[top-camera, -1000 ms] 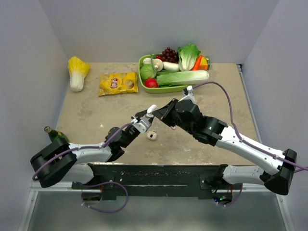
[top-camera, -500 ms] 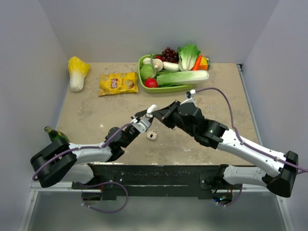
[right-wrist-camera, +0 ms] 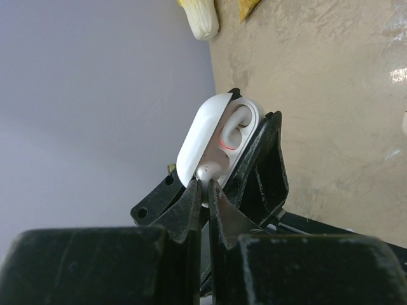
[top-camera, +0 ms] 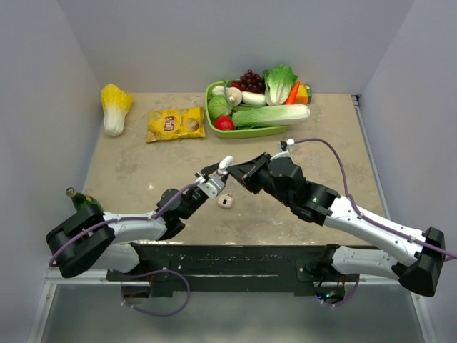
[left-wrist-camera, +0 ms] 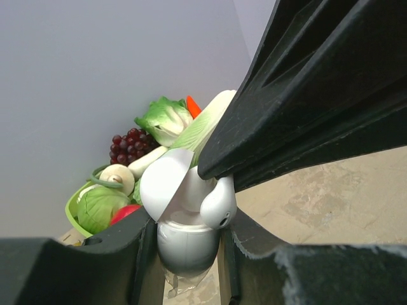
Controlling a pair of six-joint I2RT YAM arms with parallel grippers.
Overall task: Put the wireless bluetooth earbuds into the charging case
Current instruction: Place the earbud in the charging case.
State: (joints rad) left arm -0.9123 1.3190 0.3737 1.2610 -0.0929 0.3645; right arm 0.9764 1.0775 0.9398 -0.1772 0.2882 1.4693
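**Seating the first earbud.** The first earbud point(left-wrist-camera: 218, 203), a rounded white bud, lies against the right-hand lip of the open charging case point(left-wrist-camera: 186, 248). It touches the rim but, judging from the left wrist view, is not yet down in a well. The case stands mouth-up, and its lid point(left-wrist-camera: 166, 187) is swung back to the side away from the bud, so the opening is unobstructed there.

The right end effector point(right-wrist-camera: 204, 186) is clenched on the first earbud, with both fingertips pinched around it directly over the case mouth. The left end effector point(top-camera: 214, 174) is clamped on the lower body of the case, one finger on each flank, and appears to hold it raised off the tabletop point(top-camera: 143, 171).

The governing relation is that the well lies just beyond and below the right fingertips, along the line on which those fingers point. The case's long axis runs roughly in line with that approach. The right arm therefore carries the coming move, probably a short push down and inward, while the left arm only braces the case.

In the right wrist view a curved white form with a reddish line shows inside the case. Whether this is a seated bud or the moulded interior cannot be told.

A small beige object lies loose on the tabletop, just on the near side of the two meeting end effectors and grasped by neither.
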